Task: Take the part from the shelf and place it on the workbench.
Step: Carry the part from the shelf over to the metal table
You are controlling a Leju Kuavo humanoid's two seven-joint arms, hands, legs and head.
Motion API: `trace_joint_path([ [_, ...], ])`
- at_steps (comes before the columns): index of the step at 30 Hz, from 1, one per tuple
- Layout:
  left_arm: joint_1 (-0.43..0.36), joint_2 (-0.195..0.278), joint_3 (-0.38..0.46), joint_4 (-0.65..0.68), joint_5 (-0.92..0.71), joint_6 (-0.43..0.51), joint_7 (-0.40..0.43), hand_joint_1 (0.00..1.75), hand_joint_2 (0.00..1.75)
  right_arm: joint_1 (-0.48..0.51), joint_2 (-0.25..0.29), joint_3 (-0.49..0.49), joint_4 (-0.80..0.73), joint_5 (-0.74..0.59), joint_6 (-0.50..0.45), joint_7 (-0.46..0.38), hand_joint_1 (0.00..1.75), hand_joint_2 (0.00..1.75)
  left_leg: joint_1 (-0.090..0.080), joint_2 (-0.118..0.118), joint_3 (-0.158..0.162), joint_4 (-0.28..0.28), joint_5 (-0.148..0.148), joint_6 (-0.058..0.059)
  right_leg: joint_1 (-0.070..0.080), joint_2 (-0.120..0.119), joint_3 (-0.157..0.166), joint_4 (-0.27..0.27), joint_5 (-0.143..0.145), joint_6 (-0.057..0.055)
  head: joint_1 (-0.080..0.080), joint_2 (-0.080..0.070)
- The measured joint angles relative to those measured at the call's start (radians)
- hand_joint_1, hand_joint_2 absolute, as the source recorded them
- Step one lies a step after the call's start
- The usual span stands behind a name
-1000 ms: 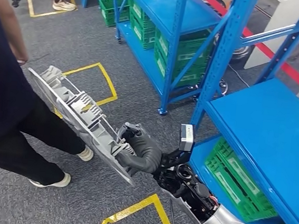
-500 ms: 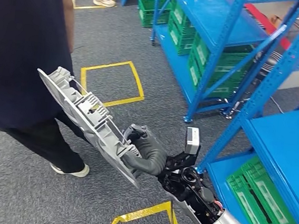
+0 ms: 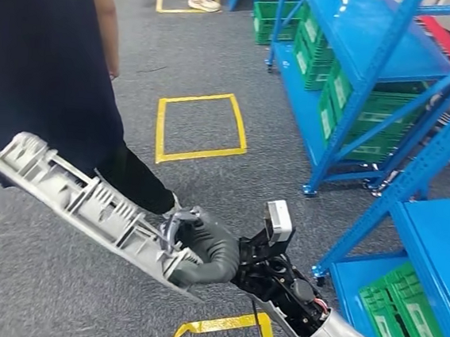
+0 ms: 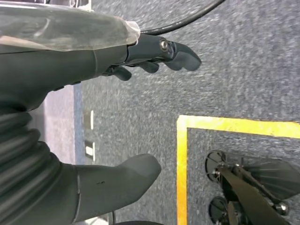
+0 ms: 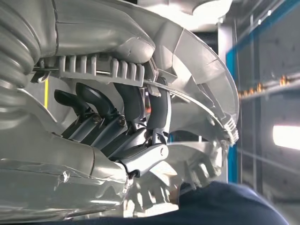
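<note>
Head view swung, right hand (image 3: 203, 250) still gripping part (image 3: 81, 200)

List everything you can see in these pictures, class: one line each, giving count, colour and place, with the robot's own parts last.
part: one, grey, long and ribbed, held out over the carpet
shelves: two, blue, on the right
crates: several, green, on the lower shelves
tape squares: several, yellow, on the grey carpet
person: one, dark clothes, on the left beyond the part
shoes: one pair, light, far end of the carpet
right hand: grey, grips the part's near end
left hand: grey, fingers apart above the carpet, holding nothing
</note>
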Motion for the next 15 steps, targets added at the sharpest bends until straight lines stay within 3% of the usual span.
trace_joint_path([
  [2, 0.000, 0.001, 0.000, 0.000, 0.000, 0.000, 0.000, 0.00, 1.75, 0.000, 0.000, 0.004, 0.000, 0.000, 0.005, 0.001, 1.75, 1.75, 0.003, 0.022, 0.070, -0.129, 0.064, -0.002, 0.000, -0.022, 0.003, 0.002, -0.004, 0.006, -0.003, 0.000],
  [4, -0.002, 0.002, 0.000, 0.000, 0.000, 0.000, 0.000, 0.00, 1.75, -0.001, 0.000, 0.008, -0.002, 0.000, 0.007, 0.001, 1.75, 1.75, -0.001, 0.060, 0.140, -0.257, 0.108, 0.007, 0.005, -0.038, 0.007, 0.006, -0.011, 0.016, -0.004, 0.000],
  [6, -0.004, 0.001, 0.000, 0.000, 0.000, 0.000, -0.001, 0.00, 1.75, -0.004, 0.000, 0.012, -0.005, 0.000, 0.008, 0.001, 1.75, 1.75, -0.006, 0.066, 0.153, -0.289, 0.114, 0.021, 0.010, -0.052, 0.011, 0.007, -0.017, 0.027, 0.001, 0.000],
  [8, -0.003, 0.001, 0.000, 0.000, 0.000, 0.000, -0.001, 0.00, 1.75, -0.007, 0.000, 0.015, -0.008, 0.000, 0.008, 0.001, 1.75, 1.75, -0.005, 0.042, 0.151, -0.290, 0.115, 0.035, 0.008, -0.061, 0.017, 0.009, -0.024, 0.038, 0.005, 0.000],
  [10, -0.002, 0.001, 0.000, 0.000, 0.000, 0.000, -0.001, 0.00, 1.75, -0.008, 0.000, 0.017, -0.011, 0.000, 0.008, 0.001, 1.75, 1.75, 0.000, 0.023, 0.154, -0.293, 0.118, 0.047, 0.002, -0.028, 0.000, 0.058, -0.061, 0.048, 0.010, 0.000],
  [12, -0.003, 0.000, 0.000, 0.000, -0.001, 0.000, -0.001, 0.00, 1.75, -0.008, 0.000, 0.020, -0.012, 0.000, 0.007, 0.000, 1.75, 1.75, 0.001, 0.003, 0.154, -0.294, 0.119, 0.054, 0.000, 0.023, -0.062, 0.199, -0.134, 0.052, 0.021, 0.000],
  [13, -0.003, 0.000, 0.000, 0.000, -0.001, 0.000, -0.001, 0.00, 1.75, -0.007, 0.000, 0.021, -0.013, 0.000, 0.007, 0.000, 1.75, 1.75, 0.000, -0.008, 0.154, -0.293, 0.119, 0.056, 0.000, 0.035, -0.099, 0.275, -0.164, 0.053, 0.026, 0.000],
  [14, -0.003, 0.000, 0.000, 0.000, -0.001, 0.000, -0.001, 0.00, 1.75, -0.006, 0.000, 0.023, -0.013, 0.000, 0.007, 0.000, 1.75, 1.75, -0.001, -0.021, 0.155, -0.293, 0.119, 0.056, 0.000, 0.041, -0.125, 0.327, -0.177, 0.052, 0.030, 0.000],
  [15, -0.002, 0.000, 0.000, 0.000, -0.001, 0.000, -0.001, 0.00, 1.75, -0.006, -0.001, 0.025, -0.013, 0.000, 0.007, 0.001, 1.75, 1.75, -0.002, -0.035, 0.156, -0.293, 0.119, 0.056, 0.000, 0.042, -0.132, 0.335, -0.166, 0.051, 0.031, 0.000],
])
